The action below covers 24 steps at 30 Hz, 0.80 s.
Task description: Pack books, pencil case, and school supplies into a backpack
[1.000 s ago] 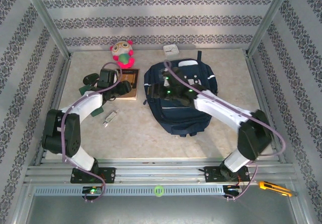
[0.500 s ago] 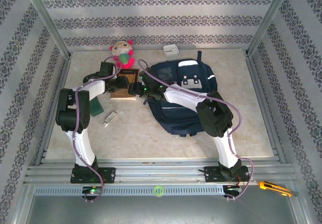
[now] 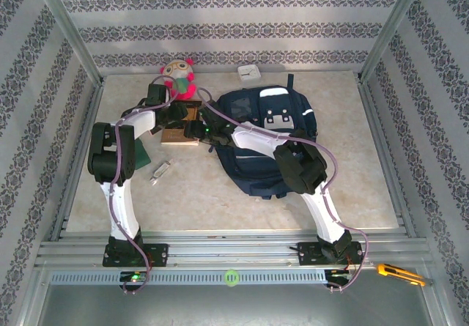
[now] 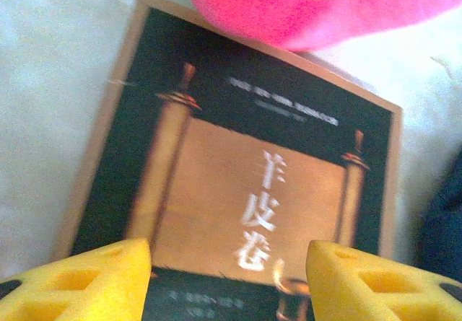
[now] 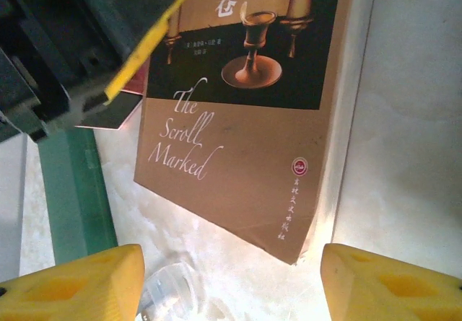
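The thin brown-and-black paperback book [image 4: 238, 184] lies flat left of the navy-blue fabric backpack [image 3: 249, 177]. A pink plush toy [image 4: 325, 3] crowds its far edge, and a dark green flat piece [image 5: 72, 184] is apart from it, to its left. The left gripper [image 4: 227, 278] and right gripper [image 5: 231, 285] hover above, wide, empty.

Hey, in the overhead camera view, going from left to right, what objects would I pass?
First the dark green flat piece → book → backpack → utility knife. The plush toy and white box overlap those sideways, so I've left them out.
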### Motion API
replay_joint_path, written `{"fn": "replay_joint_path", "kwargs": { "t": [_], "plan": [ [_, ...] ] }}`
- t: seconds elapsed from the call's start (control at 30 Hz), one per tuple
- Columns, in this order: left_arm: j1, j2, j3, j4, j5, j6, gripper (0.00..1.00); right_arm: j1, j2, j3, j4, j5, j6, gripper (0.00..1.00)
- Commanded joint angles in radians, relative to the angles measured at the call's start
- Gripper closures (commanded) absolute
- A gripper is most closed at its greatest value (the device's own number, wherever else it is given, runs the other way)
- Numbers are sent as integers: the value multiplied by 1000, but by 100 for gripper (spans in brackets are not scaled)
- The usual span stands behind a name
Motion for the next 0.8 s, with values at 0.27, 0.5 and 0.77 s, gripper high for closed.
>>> {"fn": "replay_joint_path", "kwargs": {
  "t": [0.27, 0.5, 0.77],
  "plan": [
    [59, -2, 19, -144, -100, 57, 41, -22, 112, 153, -138, 65, -12, 34],
    [69, 45, 31, -182, 5, 55, 42, -30, 210, 274, -191, 34, -13, 38],
    [74, 64, 35, -218, 151, 60, 44, -36, 290, 371, -239, 7, -14, 54]
  ]
}}
